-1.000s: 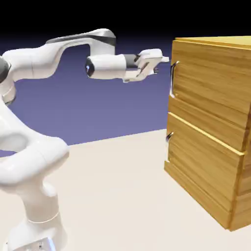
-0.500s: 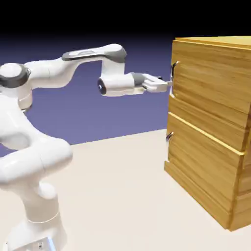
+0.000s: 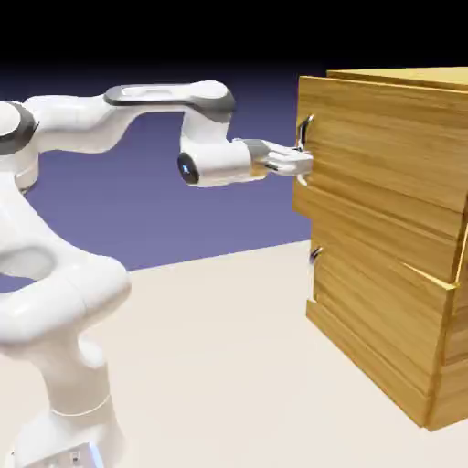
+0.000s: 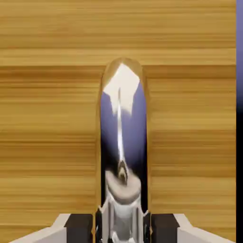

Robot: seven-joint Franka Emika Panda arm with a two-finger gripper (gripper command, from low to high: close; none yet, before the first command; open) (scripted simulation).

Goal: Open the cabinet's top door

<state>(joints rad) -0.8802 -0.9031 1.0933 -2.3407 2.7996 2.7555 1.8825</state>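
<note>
Fingertips (image 4: 78, 227) sit right at the bottom of the hand view, and between them we've got the silver handle (image 4: 122, 142) running up the middle, big and shiny, so we'd say the gripper (image 3: 300, 163) is closed down around that bar with only the bar's width between the pads. Behind it it's all golden wood grain, which is the top door (image 3: 384, 155) itself. Out in the exterior view the arm is stretched out level from the left, and the hand meets the handle at the door's near edge. The door's front already stands proud of the lower panel (image 3: 384, 283), with its bottom edge overhanging a bit, so we reckon the pull is underway but only just. The cabinet (image 3: 402, 347) sits on the table (image 3: 210, 366) at the right. What's left, as far as we can judge: most of the opening travel.
</note>
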